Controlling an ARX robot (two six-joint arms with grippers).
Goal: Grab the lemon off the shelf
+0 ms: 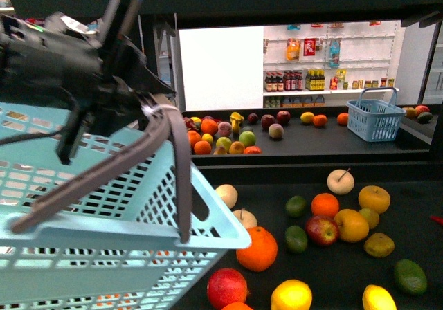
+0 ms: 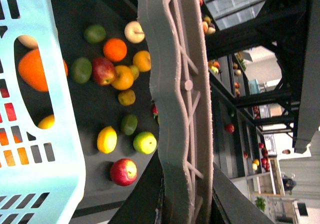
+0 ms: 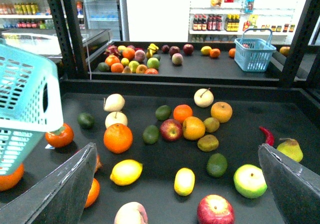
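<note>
My right gripper (image 3: 175,148) is spread wide, its two grey fingers (image 3: 65,189) framing the lower tray of the black shelf (image 3: 240,134). The lemon (image 3: 126,172), bright yellow with a small nub, lies loose on that tray near the front edge, just in front of a large orange (image 3: 118,137) and beside a longer yellow fruit (image 3: 184,181). My left gripper (image 2: 185,199) is clamped on the grey handle (image 1: 104,175) of a pale blue basket (image 1: 104,254), which hangs tilted over the tray's left side
</note>
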